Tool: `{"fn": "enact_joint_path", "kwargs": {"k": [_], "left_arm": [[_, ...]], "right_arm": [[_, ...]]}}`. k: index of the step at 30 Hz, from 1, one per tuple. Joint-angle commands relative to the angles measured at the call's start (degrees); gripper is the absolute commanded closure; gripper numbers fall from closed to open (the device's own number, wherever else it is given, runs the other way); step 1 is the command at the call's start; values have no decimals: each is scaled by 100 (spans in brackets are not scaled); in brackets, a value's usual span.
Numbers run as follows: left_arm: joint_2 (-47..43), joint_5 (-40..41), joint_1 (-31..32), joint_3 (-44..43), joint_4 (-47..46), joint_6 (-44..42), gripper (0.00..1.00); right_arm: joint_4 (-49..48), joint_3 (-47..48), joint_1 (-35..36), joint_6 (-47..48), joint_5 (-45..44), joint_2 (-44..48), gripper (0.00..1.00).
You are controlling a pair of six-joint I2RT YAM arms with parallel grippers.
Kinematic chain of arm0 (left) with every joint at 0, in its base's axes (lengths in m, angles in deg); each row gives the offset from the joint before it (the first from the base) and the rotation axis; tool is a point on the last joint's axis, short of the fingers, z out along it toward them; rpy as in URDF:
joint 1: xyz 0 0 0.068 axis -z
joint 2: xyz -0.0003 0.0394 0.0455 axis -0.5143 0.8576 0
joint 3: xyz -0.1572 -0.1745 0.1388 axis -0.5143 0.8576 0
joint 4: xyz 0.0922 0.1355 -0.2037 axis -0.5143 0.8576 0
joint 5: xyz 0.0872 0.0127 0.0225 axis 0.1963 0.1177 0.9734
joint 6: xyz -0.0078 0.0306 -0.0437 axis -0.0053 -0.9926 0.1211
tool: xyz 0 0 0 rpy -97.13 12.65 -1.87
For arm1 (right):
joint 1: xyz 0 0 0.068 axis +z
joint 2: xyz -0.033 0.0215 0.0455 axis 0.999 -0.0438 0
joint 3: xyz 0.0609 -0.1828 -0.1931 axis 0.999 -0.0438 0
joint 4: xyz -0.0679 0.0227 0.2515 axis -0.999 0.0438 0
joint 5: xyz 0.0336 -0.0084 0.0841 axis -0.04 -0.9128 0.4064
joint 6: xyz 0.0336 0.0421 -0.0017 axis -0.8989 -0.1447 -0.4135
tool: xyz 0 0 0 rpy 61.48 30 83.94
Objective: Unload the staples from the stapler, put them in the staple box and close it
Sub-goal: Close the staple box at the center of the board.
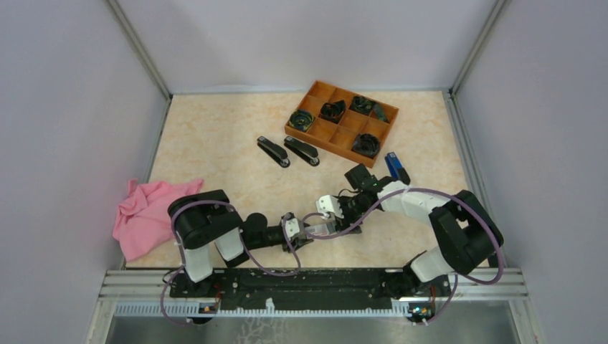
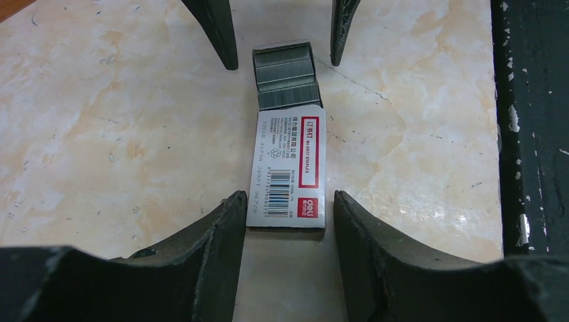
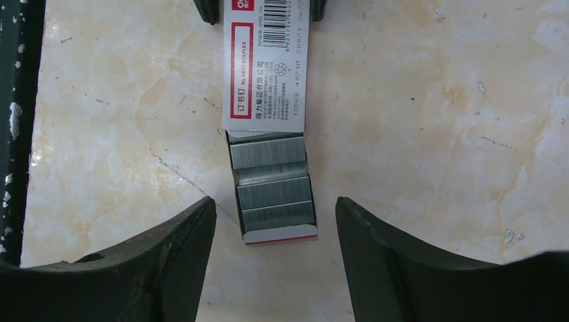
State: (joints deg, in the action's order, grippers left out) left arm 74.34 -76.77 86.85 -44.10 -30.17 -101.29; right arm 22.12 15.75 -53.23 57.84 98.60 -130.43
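A small white and red box (image 2: 288, 161) lies on the table between my two grippers, and its sleeve also shows in the right wrist view (image 3: 265, 67). Its inner tray is slid out and holds silvery ribbed staples (image 3: 272, 188), which the left wrist view (image 2: 285, 77) also shows. My left gripper (image 2: 290, 198) is open and straddles the box's closed end. My right gripper (image 3: 274, 202) is open and straddles the tray end. Neither holds anything. Two black staplers (image 1: 273, 151) (image 1: 302, 150) and a blue stapler (image 1: 396, 167) lie farther back, untouched.
An orange compartment tray (image 1: 324, 130) with dark items stands at the back right. A pink cloth (image 1: 147, 211) lies at the left edge. The black base rail (image 2: 530, 134) runs close beside the box, and the right wrist view (image 3: 13, 100) shows it too.
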Motion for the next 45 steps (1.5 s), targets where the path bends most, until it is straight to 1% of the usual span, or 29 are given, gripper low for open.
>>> {"fn": "enact_joint_path", "kwargs": {"k": [1, 6, 11, 16, 22, 28, 39, 45], "left_arm": [[173, -40, 26, 54, -188, 173, 44], [222, 14, 26, 101, -232, 269, 47], [309, 57, 28, 148, -335, 381, 46], [350, 121, 26, 183, -362, 433, 46], [417, 110, 26, 185, -419, 497, 49], [515, 126, 26, 182, -532, 575, 50], [571, 229, 26, 195, -588, 814, 51], [650, 317, 26, 211, -787, 928, 51]], "right_arm": [[-203, 133, 105, -161, -5, -65, 36], [-148, 185, 128, -208, -59, -168, 40], [-88, 213, 133, -206, -73, -184, 43], [-61, 231, 143, -222, -83, -206, 48], [-105, 223, 158, -333, -69, -210, 53], [-148, 231, 208, -466, -126, -219, 57], [-199, 236, 315, -705, -158, -202, 60], [-316, 205, 407, -891, -167, -175, 62]]}}
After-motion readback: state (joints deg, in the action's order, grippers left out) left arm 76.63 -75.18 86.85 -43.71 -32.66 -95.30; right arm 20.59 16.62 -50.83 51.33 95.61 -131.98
